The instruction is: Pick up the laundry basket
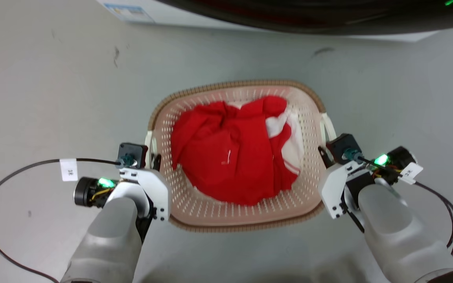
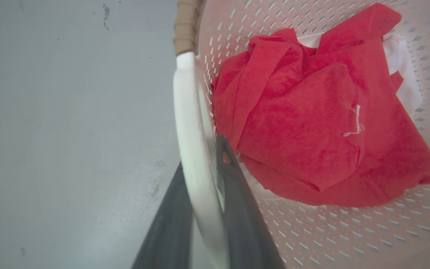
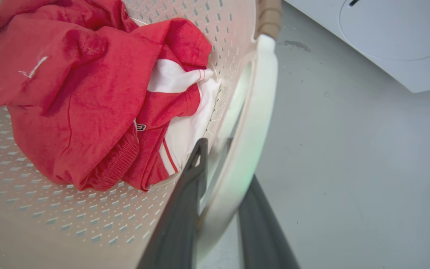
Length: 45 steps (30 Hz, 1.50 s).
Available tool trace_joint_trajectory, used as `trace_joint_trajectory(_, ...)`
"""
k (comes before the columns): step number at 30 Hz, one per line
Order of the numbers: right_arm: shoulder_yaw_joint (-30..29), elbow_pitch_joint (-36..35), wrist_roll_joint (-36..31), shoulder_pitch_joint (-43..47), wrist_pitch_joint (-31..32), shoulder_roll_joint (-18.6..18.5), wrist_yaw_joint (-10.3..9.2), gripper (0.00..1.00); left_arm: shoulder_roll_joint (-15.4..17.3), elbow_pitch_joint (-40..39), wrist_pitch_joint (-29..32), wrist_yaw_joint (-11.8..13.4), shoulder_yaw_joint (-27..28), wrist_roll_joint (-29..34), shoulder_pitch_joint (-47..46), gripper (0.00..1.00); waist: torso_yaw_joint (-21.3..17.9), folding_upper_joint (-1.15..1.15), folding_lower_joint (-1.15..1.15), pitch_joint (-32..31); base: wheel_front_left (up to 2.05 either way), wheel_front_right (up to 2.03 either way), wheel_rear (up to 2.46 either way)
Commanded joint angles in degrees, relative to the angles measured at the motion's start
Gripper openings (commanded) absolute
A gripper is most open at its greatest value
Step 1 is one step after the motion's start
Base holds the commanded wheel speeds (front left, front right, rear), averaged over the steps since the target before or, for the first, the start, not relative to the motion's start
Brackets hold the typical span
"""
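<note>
The laundry basket (image 1: 195, 206) sits on the floor near the washing machine (image 1: 163, 13), with red clothes (image 1: 230, 153) inside. Its long axis looks to run side to side along the machine's front, so there's one white handle per arm. The left gripper (image 2: 202, 160) straddles the left handle (image 2: 185, 112) and the right gripper (image 3: 226, 164) straddles the right handle (image 3: 261, 93). Both sets of fingers sit narrow around the plastic, but I can't tell if they're actually pinching. Neither arm is nearer, so I'd guess an even lift.
</note>
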Motion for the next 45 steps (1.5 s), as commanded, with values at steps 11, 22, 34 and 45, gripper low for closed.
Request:
trace_joint_trajectory(11,9.73,-0.83,10.98,5.64,5.75,0.31,0.19,0.0,-0.8,0.67,5.1,-0.17,-5.71,-3.42,5.52,0.0,-0.9,0.0,0.0,-14.77,0.0,0.0,0.0)
trace_joint_trajectory(22,16.5,-0.73,19.71,8.9,9.99,0.45,0.22,0.0,-0.17,0.71,9.58,-0.17,-10.02,-8.66,9.4,0.0,-2.65,0.0,0.0,-24.7,0.0,0.0,0.0)
trace_joint_trajectory(34,22.65,0.7,26.92,12.56,14.92,0.44,0.22,0.0,0.29,-0.04,14.89,-0.18,-16.52,-15.76,13.73,0.0,-3.82,0.0,0.0,-35.58,0.0,0.0,0.0)
trace_joint_trajectory(45,26.89,1.46,32.03,13.12,18.14,0.43,0.22,0.0,1.61,-2.57,20.14,-0.19,-22.6,-22.59,15.72,0.0,-4.73,0.0,0.0,-41.02,0.0,0.0,0.0)
